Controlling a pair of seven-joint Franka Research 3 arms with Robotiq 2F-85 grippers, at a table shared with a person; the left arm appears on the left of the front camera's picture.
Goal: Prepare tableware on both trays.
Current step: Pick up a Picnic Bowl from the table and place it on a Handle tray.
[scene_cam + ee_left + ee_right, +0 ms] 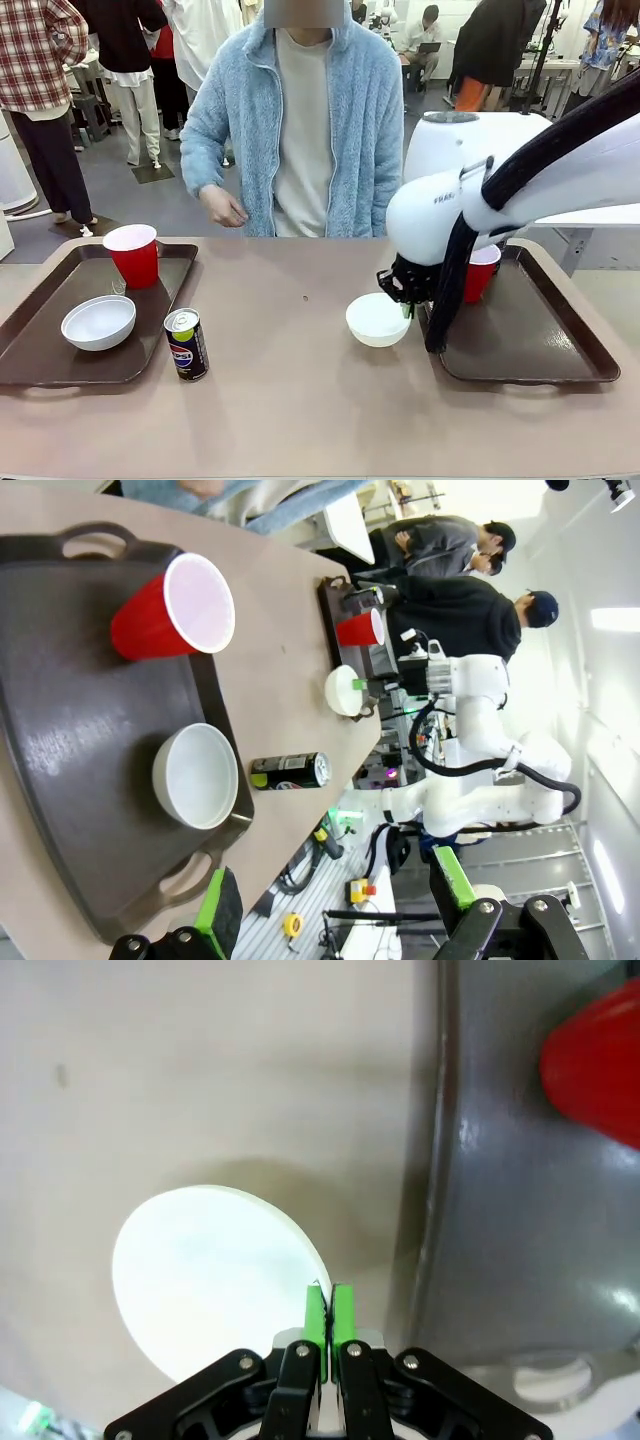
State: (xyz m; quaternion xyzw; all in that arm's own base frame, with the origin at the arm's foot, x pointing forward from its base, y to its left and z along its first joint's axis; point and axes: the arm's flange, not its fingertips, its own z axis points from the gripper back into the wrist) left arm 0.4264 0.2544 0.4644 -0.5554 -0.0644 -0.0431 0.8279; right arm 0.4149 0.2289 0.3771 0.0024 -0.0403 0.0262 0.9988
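While the right pincer [322,1305] pinches one bowl's [205,1270] rim, two cups [133,255] stand

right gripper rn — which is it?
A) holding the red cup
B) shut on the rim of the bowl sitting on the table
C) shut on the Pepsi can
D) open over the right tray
B: in the right wrist view the right gripper has its green pads pinched together on the rim of the bowl, which sits on the table beside the right tray, not in it.
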